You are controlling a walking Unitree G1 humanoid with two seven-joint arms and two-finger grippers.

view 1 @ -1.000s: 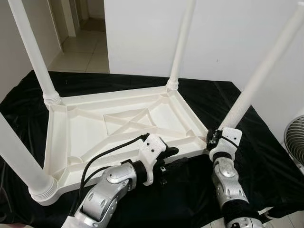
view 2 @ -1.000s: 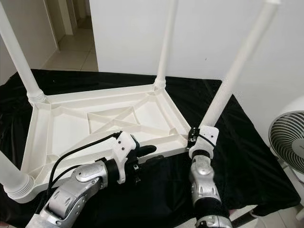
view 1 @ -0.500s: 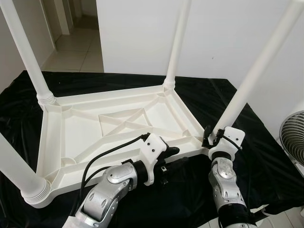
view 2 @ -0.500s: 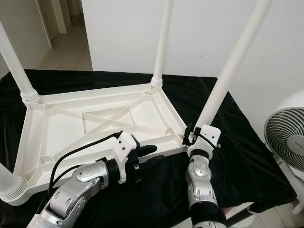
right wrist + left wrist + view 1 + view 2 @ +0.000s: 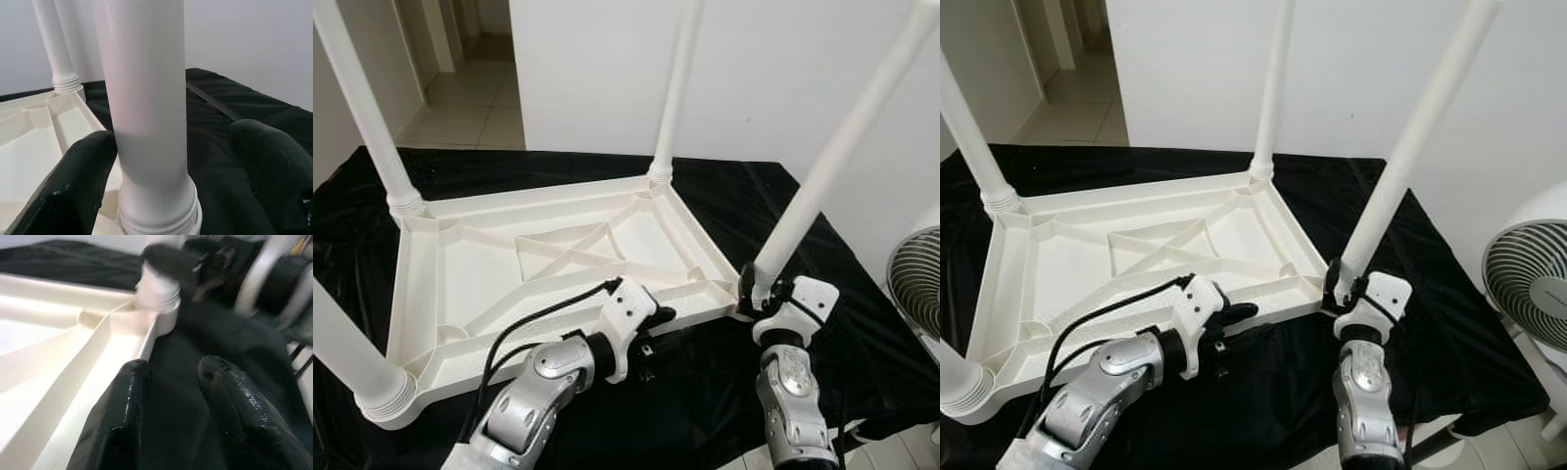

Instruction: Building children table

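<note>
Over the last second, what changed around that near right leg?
The right pincer has swung round the near right leg, its wrist shifting rightward; its fingers straddle the leg's base, one touching, not clamped. The left pincer stays open by the tabletop edge. Table unmoved.

The left arm is reaching forward toward one o'clock, its left gripper (image 5: 658, 331) holding its fingers (image 5: 120, 431) slightly parted, closing on nothing. The right arm is rising toward twelve o'clock, its right gripper (image 5: 161, 176) spreading its fingers (image 5: 73, 191) wide.
</note>
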